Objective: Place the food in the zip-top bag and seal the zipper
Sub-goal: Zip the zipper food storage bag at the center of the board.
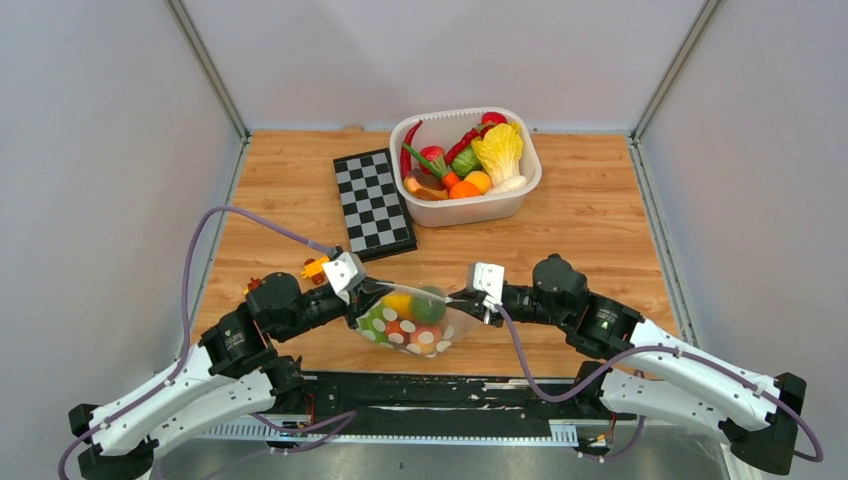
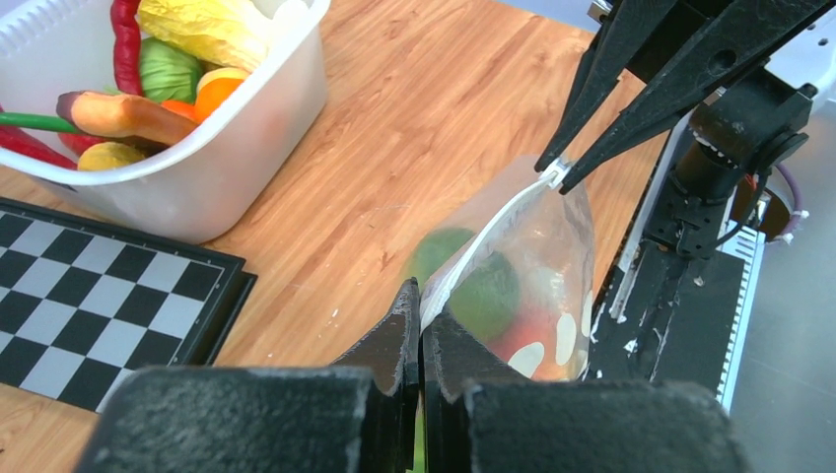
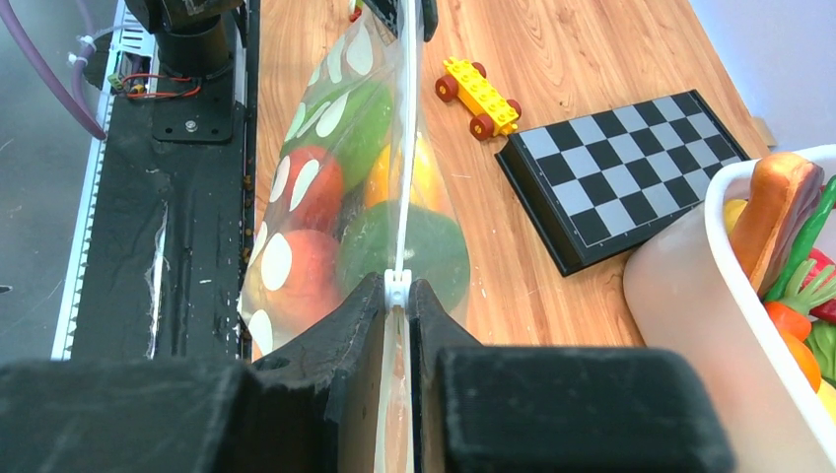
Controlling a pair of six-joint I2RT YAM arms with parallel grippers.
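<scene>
**Zip-top bag** (image 1: 405,322): clear, soft film printed with whitish oval dots. It is held stretched between both grippers over the near part of the table (image 1: 600,220), just ahead of the black base rail (image 1: 450,385). Whether its underside touches the wood cannot be told.

**Zipper** (image 3: 405,148): a narrow whitish strip drawn straight and taut from one gripper to the other.

**Left gripper** (image 2: 422,307): matte black tapered fingers pressed together on one end of the zipper.

**Right gripper** (image 3: 397,288): jaws likewise closed, pinching the opposite end at a small white tab.

**Food** (image 3: 315,187): glossy, rounded pieces in green, red, orange and yellow bulge the film beside the strip. More of it lies heaped in the white rigid tub (image 1: 528,185) at the far side, well apart from the bag.

**Surroundings:** a flat chessboard (image 1: 373,203) lies just left of the tub. A yellow brick car (image 3: 478,96) with red wheels sits near the board's near corner. Bare wood-grain surface lies open to the right of the bag, and between bag and tub.
</scene>
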